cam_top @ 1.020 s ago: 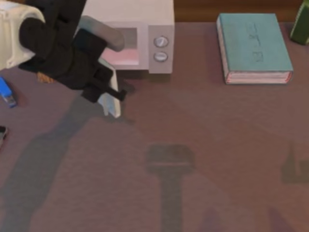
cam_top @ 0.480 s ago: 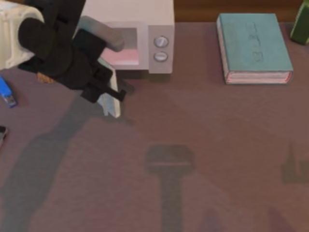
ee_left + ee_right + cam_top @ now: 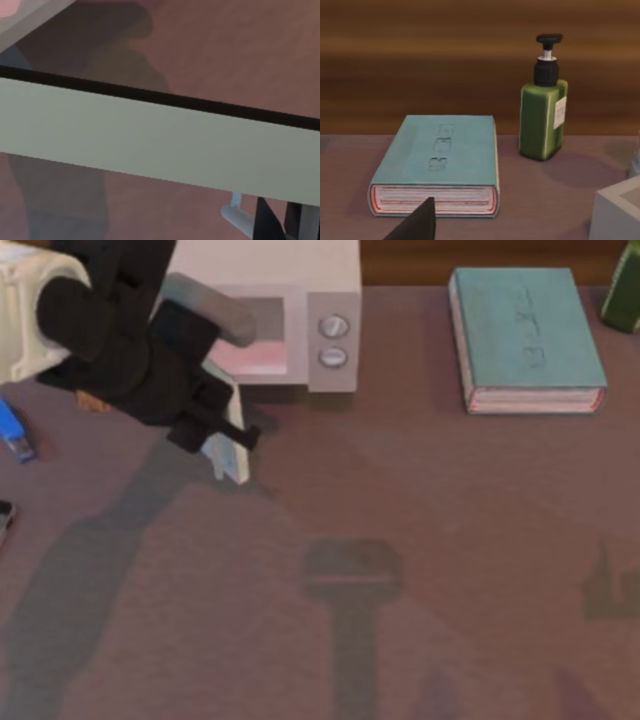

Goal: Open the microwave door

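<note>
The off-white microwave (image 3: 300, 270) stands at the back left, with two silver knobs (image 3: 333, 340) on its panel and a pinkish interior (image 3: 255, 355) exposed. The microwave door (image 3: 237, 445) is swung out and juts from the left side of the opening toward the table's front. My left gripper (image 3: 225, 432) is at the door's outer edge, shut on its thin handle. In the left wrist view the door's edge (image 3: 160, 145) crosses the picture, with the pale handle (image 3: 239, 218) beside a dark finger (image 3: 267, 225). Of my right gripper, out of the top view, only one dark fingertip (image 3: 420, 222) shows.
A teal book (image 3: 525, 340) lies at the back right, with a green pump bottle (image 3: 542, 120) beyond it at the right edge. A small blue object (image 3: 14, 432) and a dark item (image 3: 4, 512) lie at the left edge. A white box corner (image 3: 617, 210) shows near the right gripper.
Almost nothing differs. My left arm has crept very slightly leftward, and the door stands at about the same open angle.
</note>
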{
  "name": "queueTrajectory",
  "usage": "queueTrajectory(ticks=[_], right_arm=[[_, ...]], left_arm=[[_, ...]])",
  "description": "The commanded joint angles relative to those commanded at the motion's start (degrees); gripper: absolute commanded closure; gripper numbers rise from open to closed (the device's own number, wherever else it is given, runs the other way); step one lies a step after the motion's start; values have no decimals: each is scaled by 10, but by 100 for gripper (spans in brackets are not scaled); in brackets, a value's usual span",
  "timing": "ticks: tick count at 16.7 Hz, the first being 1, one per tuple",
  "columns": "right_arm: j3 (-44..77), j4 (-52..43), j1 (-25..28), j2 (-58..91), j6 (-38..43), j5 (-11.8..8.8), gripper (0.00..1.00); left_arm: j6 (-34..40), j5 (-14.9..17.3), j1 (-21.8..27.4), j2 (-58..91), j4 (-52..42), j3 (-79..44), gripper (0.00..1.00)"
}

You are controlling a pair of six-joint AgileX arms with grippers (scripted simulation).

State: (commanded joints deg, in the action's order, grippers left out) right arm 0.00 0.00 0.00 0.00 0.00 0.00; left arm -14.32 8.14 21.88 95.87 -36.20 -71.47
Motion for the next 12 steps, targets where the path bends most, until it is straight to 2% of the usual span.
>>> queueTrajectory(ticks=[7, 12], right_arm=[[0, 0, 0, 0, 0, 0, 0], [0, 0, 0, 0, 0, 0, 0]], left_arm=[[0, 0, 0, 0, 0, 0, 100], [-25, 16, -9, -5, -4, 4, 100]])
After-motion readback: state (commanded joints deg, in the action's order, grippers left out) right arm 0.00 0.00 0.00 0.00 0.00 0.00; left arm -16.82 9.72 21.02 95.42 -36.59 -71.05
